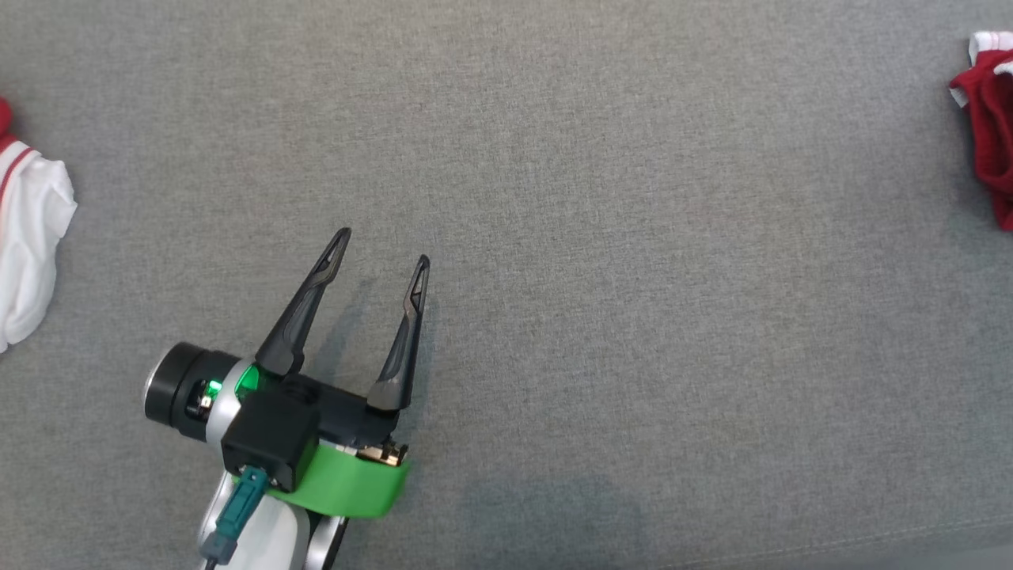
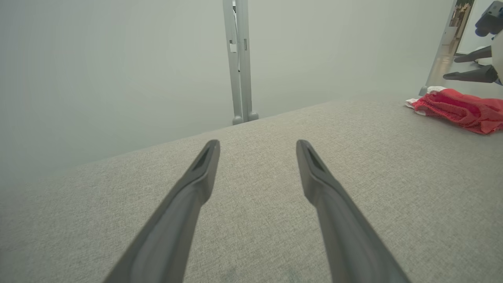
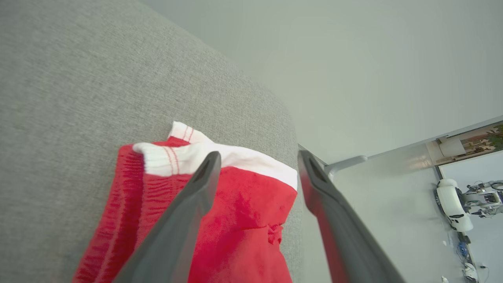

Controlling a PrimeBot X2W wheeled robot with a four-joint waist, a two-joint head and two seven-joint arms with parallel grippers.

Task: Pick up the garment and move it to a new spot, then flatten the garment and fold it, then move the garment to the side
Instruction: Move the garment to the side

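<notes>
– Where's your head camera?
– High up, facing straight down on the grey cloth (image 1: pixel 633 317), fairly far off. The red garment (image 1: pixel 985 119) just clips the right edge, upper corner.
– And the wrists?
– My left one looks low along the cloth; same garment (image 2: pixel 459 110) far at upper right. My right one hangs close over it, tilted down.
</notes>
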